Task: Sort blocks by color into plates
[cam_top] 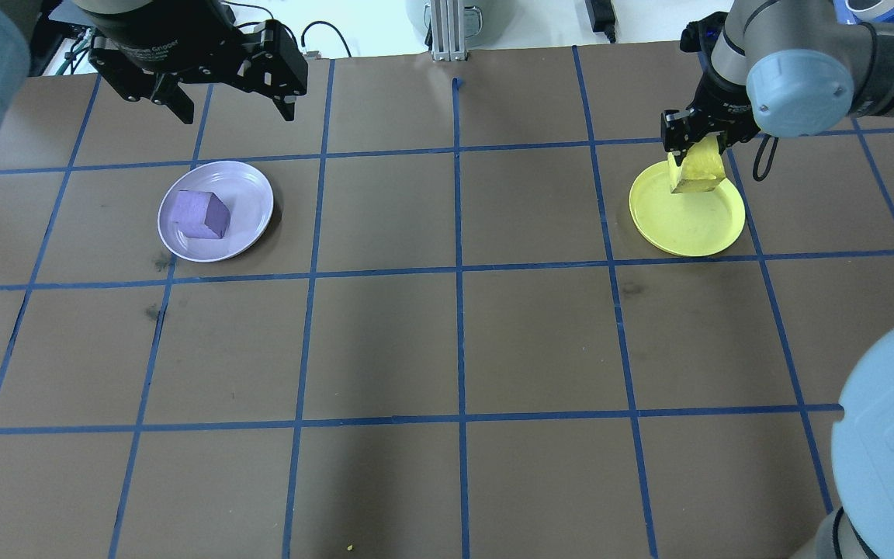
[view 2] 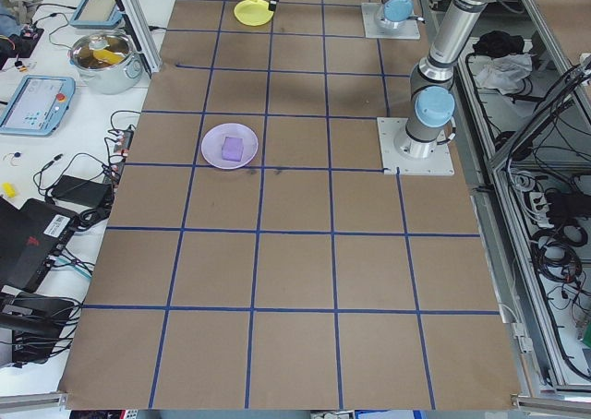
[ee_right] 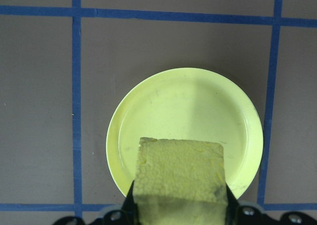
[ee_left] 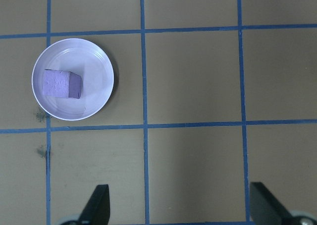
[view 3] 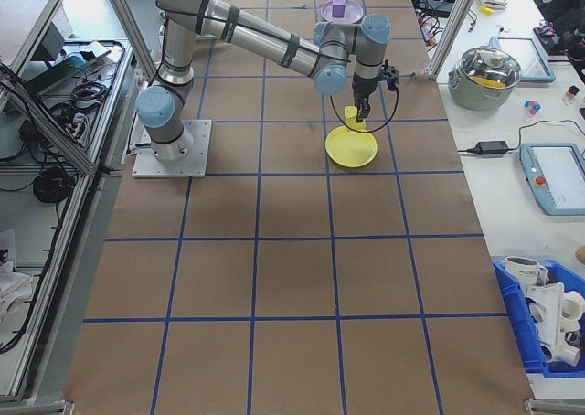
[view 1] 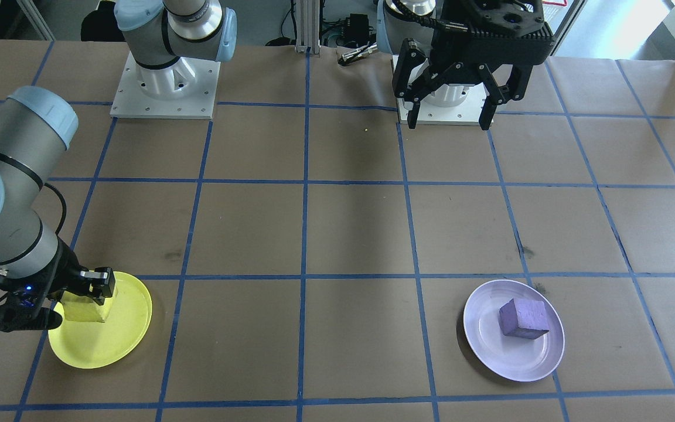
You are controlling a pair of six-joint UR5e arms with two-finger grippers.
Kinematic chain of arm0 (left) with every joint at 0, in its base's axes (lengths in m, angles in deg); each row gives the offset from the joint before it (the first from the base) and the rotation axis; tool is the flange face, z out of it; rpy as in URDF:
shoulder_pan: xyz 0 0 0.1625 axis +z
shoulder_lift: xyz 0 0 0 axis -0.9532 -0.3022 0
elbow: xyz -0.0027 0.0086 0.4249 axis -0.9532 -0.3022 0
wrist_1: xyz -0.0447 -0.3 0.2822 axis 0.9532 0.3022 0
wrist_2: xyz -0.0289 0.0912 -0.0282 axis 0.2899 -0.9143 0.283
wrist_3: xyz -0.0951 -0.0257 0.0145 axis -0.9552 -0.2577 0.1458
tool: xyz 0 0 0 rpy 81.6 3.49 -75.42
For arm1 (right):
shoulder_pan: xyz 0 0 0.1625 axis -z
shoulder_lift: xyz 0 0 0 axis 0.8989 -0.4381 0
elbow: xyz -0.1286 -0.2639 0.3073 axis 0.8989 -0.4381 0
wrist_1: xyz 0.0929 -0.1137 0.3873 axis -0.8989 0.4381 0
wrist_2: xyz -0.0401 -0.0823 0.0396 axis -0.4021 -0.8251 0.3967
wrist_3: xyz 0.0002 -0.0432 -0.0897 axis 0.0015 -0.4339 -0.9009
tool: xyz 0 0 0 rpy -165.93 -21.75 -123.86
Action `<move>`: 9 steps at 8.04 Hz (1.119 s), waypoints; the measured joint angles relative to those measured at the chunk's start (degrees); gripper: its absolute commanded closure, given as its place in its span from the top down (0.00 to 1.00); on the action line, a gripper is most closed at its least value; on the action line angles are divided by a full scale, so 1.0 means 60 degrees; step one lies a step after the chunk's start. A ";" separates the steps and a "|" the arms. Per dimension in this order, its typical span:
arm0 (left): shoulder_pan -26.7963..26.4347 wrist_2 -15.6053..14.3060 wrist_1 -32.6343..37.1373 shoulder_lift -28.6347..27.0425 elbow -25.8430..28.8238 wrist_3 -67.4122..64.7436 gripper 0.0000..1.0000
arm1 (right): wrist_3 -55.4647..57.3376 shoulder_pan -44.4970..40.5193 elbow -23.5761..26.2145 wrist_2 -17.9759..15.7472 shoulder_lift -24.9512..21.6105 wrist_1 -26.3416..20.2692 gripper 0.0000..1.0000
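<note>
My right gripper (cam_top: 695, 151) is shut on the yellow block (cam_top: 695, 172) and holds it above the yellow plate (cam_top: 687, 229). In the right wrist view the yellow block (ee_right: 179, 178) sits between the fingers, over the yellow plate (ee_right: 184, 106). The purple block (cam_top: 200, 215) lies in the lavender plate (cam_top: 249, 194). My left gripper (cam_top: 233, 112) hangs open high above the table, beyond that plate, with nothing between its fingers. The left wrist view shows the purple block (ee_left: 61, 83) in the lavender plate (ee_left: 96, 71).
Brown paper with a blue tape grid covers the table (cam_top: 455, 341). The two arm bases (view 1: 164, 88) stand at the robot's side. Beyond the table's far edge are a pot (view 2: 106, 54), tablets and cables.
</note>
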 measured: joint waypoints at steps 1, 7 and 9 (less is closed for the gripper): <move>-0.0002 0.0001 0.0000 0.0000 0.0000 0.0000 1.00 | -0.0124 0.0126 0.0006 0.0012 0.0139 0.0038 0.01; -0.0011 -0.0004 0.0001 0.0000 -0.0005 0.0000 1.00 | -0.0209 0.0218 0.0055 0.0001 0.0871 0.0598 1.00; -0.0012 -0.0007 0.0000 -0.0004 -0.0012 0.0000 1.00 | -0.0201 0.0218 -0.0006 0.0012 0.0795 0.0616 1.00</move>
